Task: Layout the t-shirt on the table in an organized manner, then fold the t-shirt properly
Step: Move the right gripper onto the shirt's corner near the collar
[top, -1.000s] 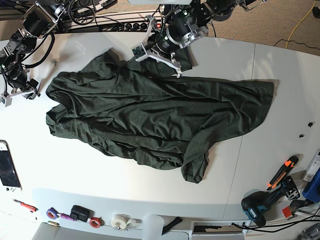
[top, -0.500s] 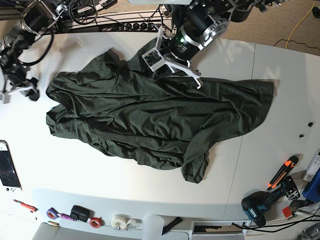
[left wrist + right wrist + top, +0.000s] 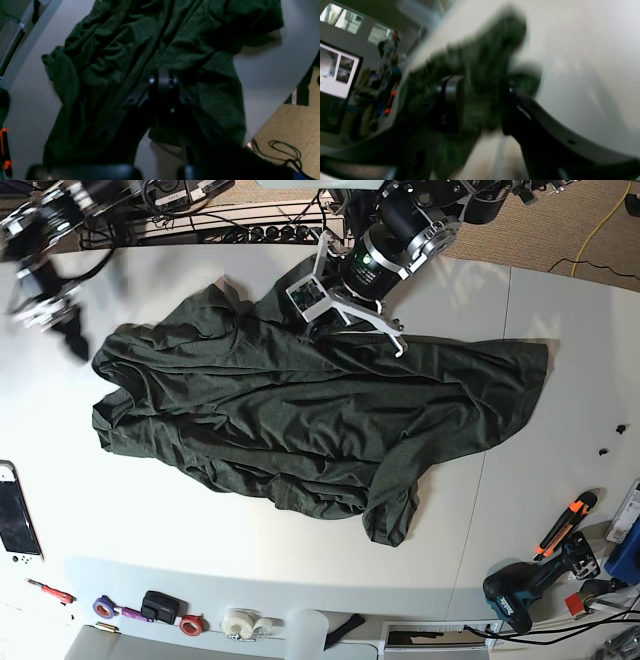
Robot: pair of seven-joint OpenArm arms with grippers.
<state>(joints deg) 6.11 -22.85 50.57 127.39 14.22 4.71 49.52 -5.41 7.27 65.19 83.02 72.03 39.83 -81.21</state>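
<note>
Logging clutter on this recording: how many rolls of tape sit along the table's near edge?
3, in the base view: a purple roll at the left, a red one right of the small black device, then a white one. More may be hidden out of frame.

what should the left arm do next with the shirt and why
Probably go down to the cloth and grasp an edge. The left gripper is shut on nothing, well above the t-shirt, and the cloth lies bunched and wrinkled on the table, not yet spread flat.
</note>
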